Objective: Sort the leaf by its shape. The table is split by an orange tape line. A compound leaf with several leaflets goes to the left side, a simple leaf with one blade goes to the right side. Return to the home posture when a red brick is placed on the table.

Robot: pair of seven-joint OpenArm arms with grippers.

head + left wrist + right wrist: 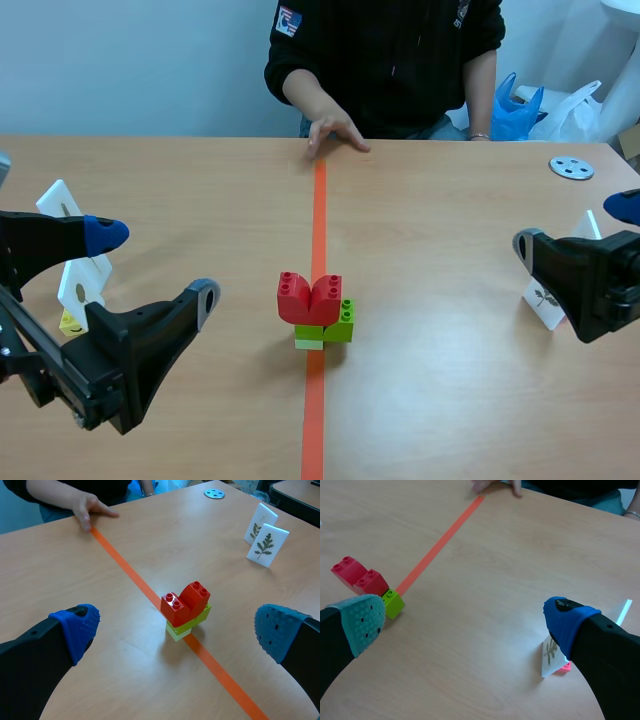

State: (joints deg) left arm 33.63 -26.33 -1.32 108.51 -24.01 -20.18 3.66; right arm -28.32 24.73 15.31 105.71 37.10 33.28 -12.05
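1. Sitting on the tape line (319, 210) at mid-worktop (450, 400): two red bricks (308, 297) stacked on a green brick (338, 325). By the task this is the cue for the home posture, judged the step in hand
2. Left gripper (158, 265): released, fingers wide apart, nothing held, low over the left half, just beside two white cards (62, 205)
3. Right gripper (465, 622): released, nothing held, over the right half. A leaf card (545, 300) on a pink foot (564, 667) stands just beside it, with a second card behind
4. Hazard: either arm drawing back could clip the upright cards beside it and tip them. Likely cause is a sideways swing with no lift first
5. Hazard: a person's hand (330, 130) rests at the far end of the tape line, well apart from both grippers. Risk only if an arm reaches forward
6. Hazard: cue overlooked, and a gripper goes for a card instead
7. Writing: none legible. The cards carry leaf prints only, and the leaf card in the left wrist view shows a sprig of several leaflets. A badge (288, 20) on the person's dark top is too small to read
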